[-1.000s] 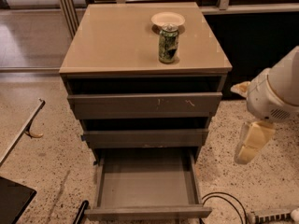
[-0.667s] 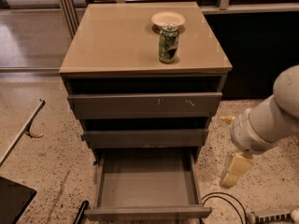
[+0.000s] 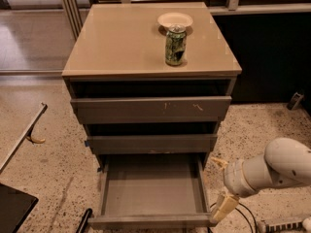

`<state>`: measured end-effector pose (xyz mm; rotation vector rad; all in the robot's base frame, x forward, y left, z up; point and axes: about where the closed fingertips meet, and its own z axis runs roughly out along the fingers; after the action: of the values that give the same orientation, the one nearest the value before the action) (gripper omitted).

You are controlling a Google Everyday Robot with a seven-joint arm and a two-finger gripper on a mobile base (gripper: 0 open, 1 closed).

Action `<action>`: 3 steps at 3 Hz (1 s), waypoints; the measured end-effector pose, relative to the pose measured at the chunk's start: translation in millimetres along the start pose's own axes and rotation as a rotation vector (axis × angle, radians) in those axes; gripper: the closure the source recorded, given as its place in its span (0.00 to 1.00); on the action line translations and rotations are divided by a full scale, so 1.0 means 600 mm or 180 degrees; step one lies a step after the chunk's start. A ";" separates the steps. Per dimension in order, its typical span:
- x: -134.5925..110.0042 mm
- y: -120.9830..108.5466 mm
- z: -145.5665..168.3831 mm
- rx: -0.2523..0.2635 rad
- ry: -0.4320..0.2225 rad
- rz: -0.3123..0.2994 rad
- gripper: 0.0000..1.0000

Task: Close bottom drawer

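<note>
Bottom drawer (image 3: 151, 191) is pulled out. Tool (image 3: 223, 205) sits low, just beside its front right corner. The tool is fully open.

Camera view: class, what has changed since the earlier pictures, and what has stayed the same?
The gripper has come down and to the picture's left, ending beside the front corner of the bottom drawer. Nothing was taken hold of. The drawer stays open; the can and bowl have not moved.

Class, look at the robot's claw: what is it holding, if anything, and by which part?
Nothing: the claw hangs empty beside the front right corner of the open bottom drawer.
</note>
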<state>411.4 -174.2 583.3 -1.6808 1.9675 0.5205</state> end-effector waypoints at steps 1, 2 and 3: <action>0.027 0.021 0.053 -0.0175 -0.0131 -0.0069 0.00; 0.027 0.021 0.054 -0.0175 -0.0131 -0.0069 0.00; 0.046 0.028 0.083 -0.0288 -0.0045 -0.0086 0.00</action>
<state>397.8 -164.8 526.4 -1.7513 1.9347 0.6182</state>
